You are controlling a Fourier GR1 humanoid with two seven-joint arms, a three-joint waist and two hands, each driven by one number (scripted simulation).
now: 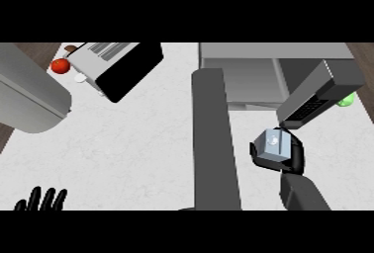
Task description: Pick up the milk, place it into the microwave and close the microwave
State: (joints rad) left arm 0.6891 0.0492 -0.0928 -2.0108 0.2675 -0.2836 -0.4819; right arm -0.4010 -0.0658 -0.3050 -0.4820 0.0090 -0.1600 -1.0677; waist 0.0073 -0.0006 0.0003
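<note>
Blue-grey milk carton (273, 146) sits gripped in the right hand (292, 155), whose curled fingers hide its sides, just outside the open microwave (248, 74). Left hand (41, 200) rests open, fingers up, cut off at the lower edge.

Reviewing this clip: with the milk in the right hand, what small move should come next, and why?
Probably carry the milk up and leftward into the microwave. The right hand is curled round the carton just below the cavity, whose door stands open. The left hand rests open at the lower left.
</note>
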